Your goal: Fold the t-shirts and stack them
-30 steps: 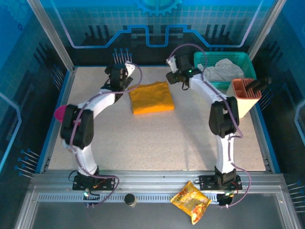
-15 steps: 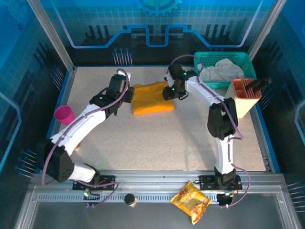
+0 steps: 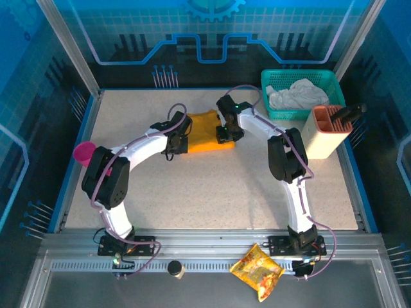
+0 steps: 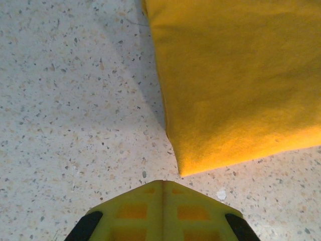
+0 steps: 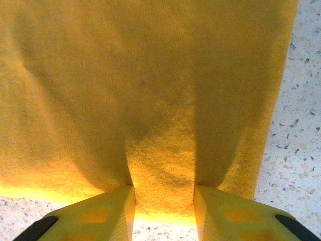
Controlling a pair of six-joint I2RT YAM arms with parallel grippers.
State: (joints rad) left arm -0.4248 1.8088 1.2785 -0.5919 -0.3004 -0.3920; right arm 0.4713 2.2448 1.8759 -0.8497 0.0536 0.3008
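A folded orange-yellow t-shirt lies flat on the speckled surface toward its far side, with both arms reaching in to it, one from each side. The left tool sits at the shirt's near left corner. The right tool rests on the shirt's right part.

From the left wrist, the left tool's two yellow fingers are pressed together with no gap and hold nothing. Their joined tip lies just short of the shirt's corner, over bare surface.

From the right wrist, the right tool's fingers stand a little apart at the shirt's near edge. The yellow cloth shows in the gap between them, not yet pinched, with shaded creases running up the fabric from the fingers. A strip of the speckled surface shows past the shirt's right edge.

At the far right corner a teal basket holds a crumpled white cloth. Just in front of it stands a tan caddy. A pink cup sits at the left edge of the surface, well apart from the shirt. A shiny snack packet lies on the metal ledge by the base of the right arm.
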